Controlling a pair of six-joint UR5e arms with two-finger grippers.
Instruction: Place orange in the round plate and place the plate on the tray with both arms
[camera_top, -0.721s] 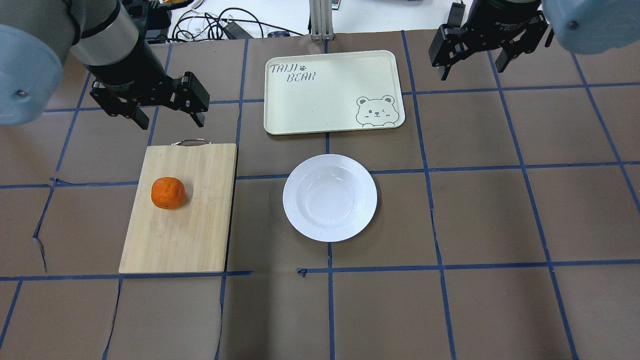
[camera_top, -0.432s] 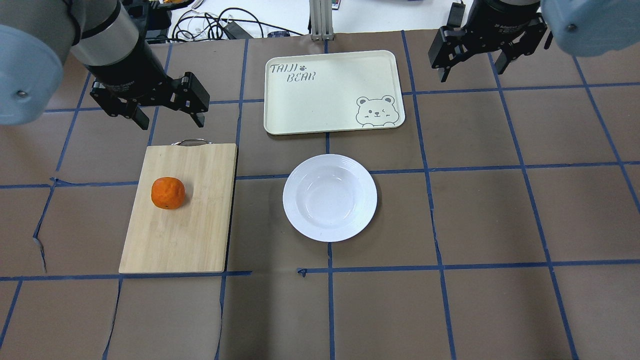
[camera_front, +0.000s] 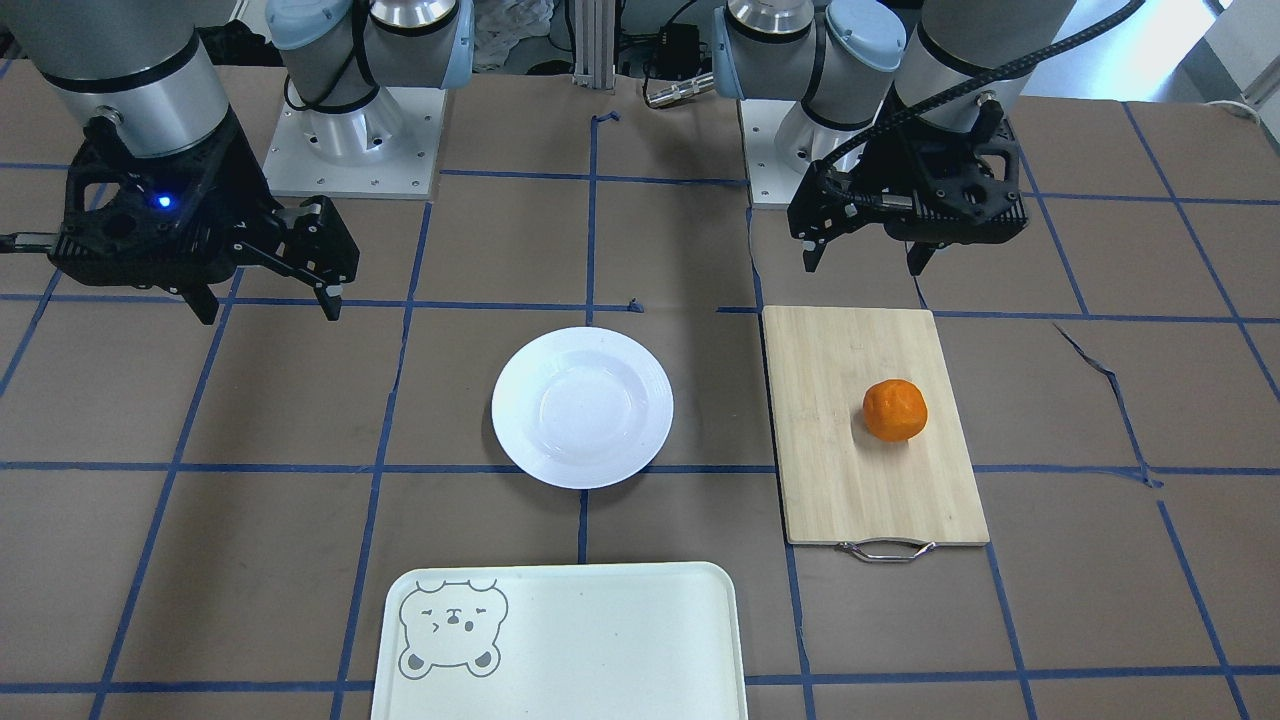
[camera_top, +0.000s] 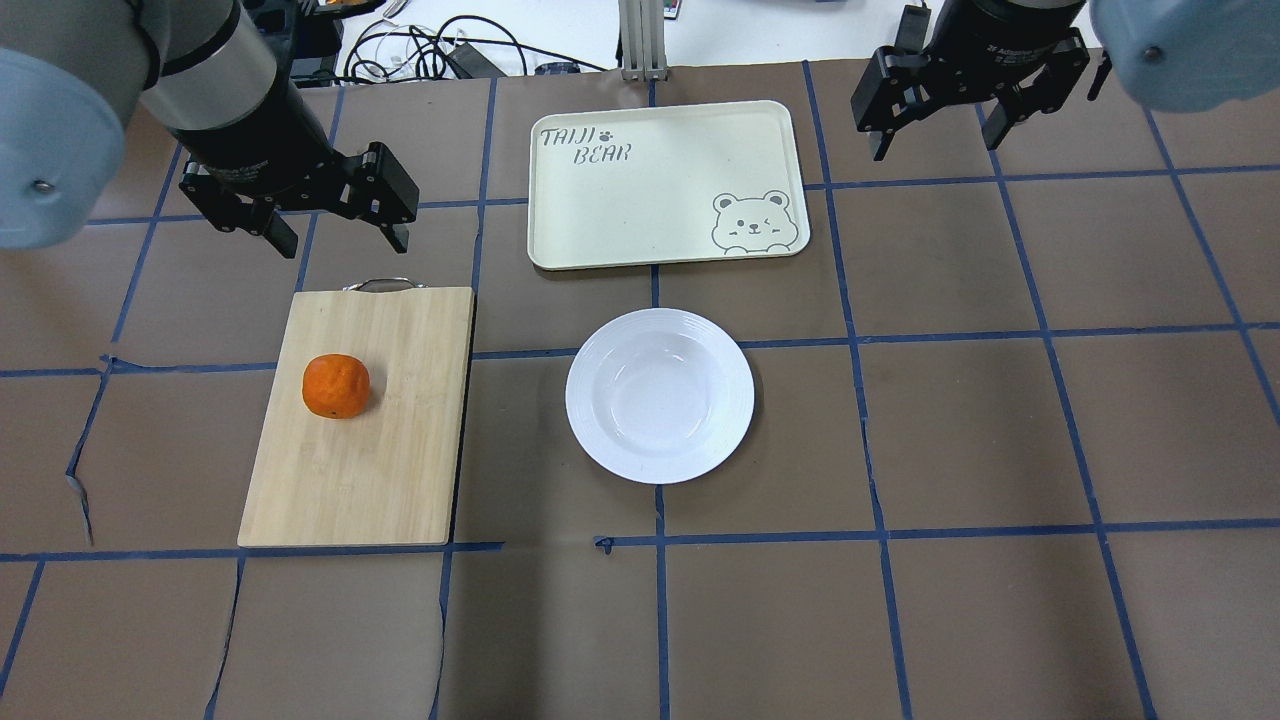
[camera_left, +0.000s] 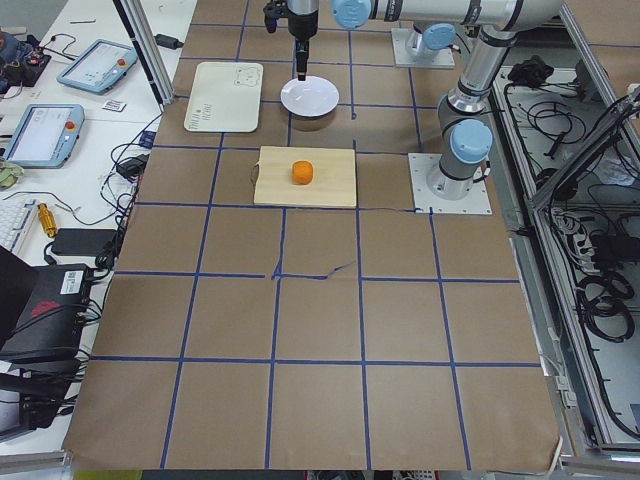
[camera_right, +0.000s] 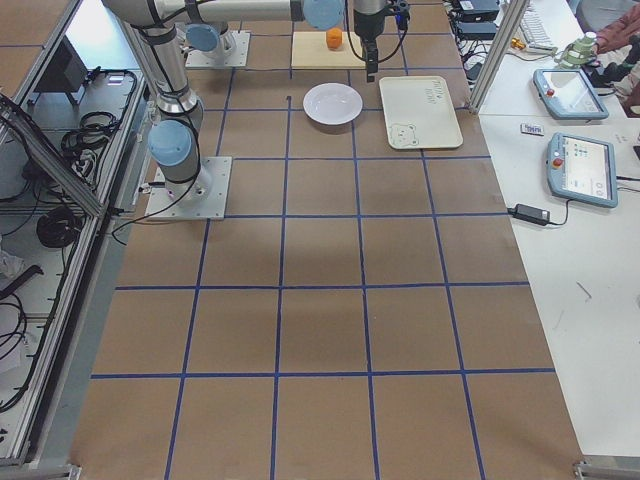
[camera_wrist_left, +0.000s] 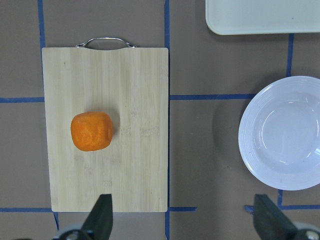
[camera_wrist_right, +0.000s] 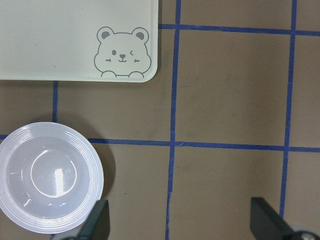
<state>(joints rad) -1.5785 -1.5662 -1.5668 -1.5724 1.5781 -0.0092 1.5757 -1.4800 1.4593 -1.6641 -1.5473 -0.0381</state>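
Observation:
The orange (camera_top: 336, 386) (camera_front: 894, 409) (camera_wrist_left: 91, 131) rests on a bamboo cutting board (camera_top: 370, 470) at the table's left. An empty white round plate (camera_top: 660, 396) (camera_front: 582, 407) (camera_wrist_right: 50, 177) sits mid-table. Beyond it lies the cream tray (camera_top: 665, 185) (camera_front: 600, 640) with a bear face, also empty. My left gripper (camera_top: 340, 240) (camera_front: 862, 265) hangs open high above the board, holding nothing. Far right, level with the tray, my right gripper (camera_top: 935, 140) (camera_front: 270, 310) is open too, well apart from the plate.
The board's metal handle (camera_top: 380, 285) points toward the far edge. Brown table paper with blue tape lines (camera_top: 860, 340) spreads around. Cables (camera_top: 440, 50) lie beyond the far edge. Arm bases (camera_front: 350, 140) stand on the robot's side.
The right gripper has drifted slightly to the left. The left gripper, orange, plate and tray have not moved.

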